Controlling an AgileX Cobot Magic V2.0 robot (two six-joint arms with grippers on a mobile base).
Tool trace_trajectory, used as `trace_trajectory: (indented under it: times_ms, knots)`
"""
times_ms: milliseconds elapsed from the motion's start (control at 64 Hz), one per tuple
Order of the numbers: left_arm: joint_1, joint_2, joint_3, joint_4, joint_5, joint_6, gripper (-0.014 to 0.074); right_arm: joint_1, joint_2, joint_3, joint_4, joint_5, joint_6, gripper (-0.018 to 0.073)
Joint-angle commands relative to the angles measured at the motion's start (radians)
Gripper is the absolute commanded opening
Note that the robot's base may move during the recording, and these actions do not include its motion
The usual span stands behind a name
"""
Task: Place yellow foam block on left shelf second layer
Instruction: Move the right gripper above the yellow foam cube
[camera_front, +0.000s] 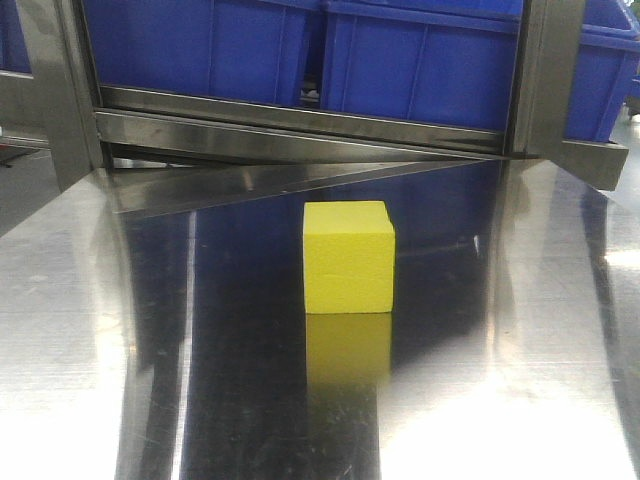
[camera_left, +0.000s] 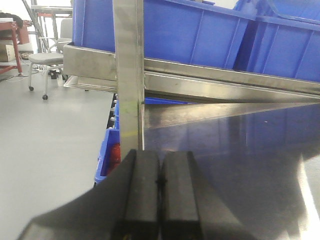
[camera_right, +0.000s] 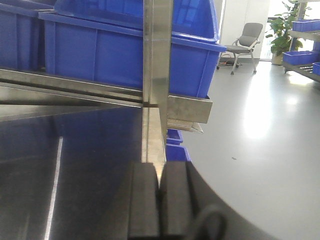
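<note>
From where I stand, the bright yellow, near-cubic foam block (camera_front: 348, 257) sits free on the shiny steel shelf plate (camera_front: 520, 300). It is under the blue plastic bins (camera_front: 420, 50), ahead of and between both claws, and neither wrist view catches it. The left claw (camera_left: 160, 182) and right claw (camera_right: 160, 200) are each pressed together, empty. I reckon whichever claw reaches should spread fully, swing inboard clear of the upright steel posts (camera_left: 129, 75), square up to flat faces and squeeze gently.
</note>
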Motion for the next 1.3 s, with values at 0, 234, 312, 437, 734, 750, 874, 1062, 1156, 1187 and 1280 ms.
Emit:
trace_trajectory:
  times_ms: [0, 234, 312, 437, 734, 750, 874, 1062, 1156, 1187, 1280]
  knots:
    - [-0.003, 0.004, 0.026, -0.007, -0.083, -0.004, 0.0136, -0.005, -0.017, -0.022, -0.009, -0.084, -0.009, 0.0036]
    - [-0.003, 0.004, 0.026, -0.007, -0.083, -0.004, 0.0136, -0.005, -0.017, -0.022, -0.009, -0.084, -0.009, 0.0036]
    - [-0.003, 0.004, 0.026, -0.007, -0.083, -0.004, 0.0136, -0.005, -0.017, -0.022, -0.009, -0.084, -0.009, 0.0036]
    - [-0.003, 0.004, 0.026, -0.007, -0.083, -0.004, 0.0136, -0.005, -0.017, -0.022, -0.009, -0.084, -0.009, 0.0036]
    - [-0.003, 0.004, 0.026, -0.007, -0.083, -0.004, 0.0136, -0.005, -0.017, -0.022, -0.009, -0.159, -0.009, 0.0036]
    - [-0.003, 0.004, 0.026, -0.007, -0.083, -0.004, 0.0136, -0.005, -0.017, -0.022, -0.009, -0.166, -0.009, 0.0036]
    - [-0.003, 0.004, 0.026, -0.007, -0.083, -0.004, 0.0136, -0.005, -0.017, -0.022, 0.038, -0.204, 0.039, 0.0036]
    - [-0.003, 0.004, 0.026, -0.007, -0.083, -0.004, 0.0136, -0.005, -0.005, -0.12, 0.076, -0.065, 0.089, 0.0036]
    - [-0.003, 0.004, 0.026, -0.007, -0.083, -0.004, 0.0136, -0.005, 0.053, -0.231, 0.076, 0.04, 0.089, 0.0036]
    - [-0.003, 0.004, 0.026, -0.007, -0.083, -0.004, 0.0136, -0.002, 0.084, -0.27, 0.076, 0.072, 0.088, 0.0036]
    - [-0.003, 0.004, 0.026, -0.007, -0.083, -0.004, 0.0136, 0.013, 0.194, -0.372, 0.076, 0.14, 0.088, 0.0075]
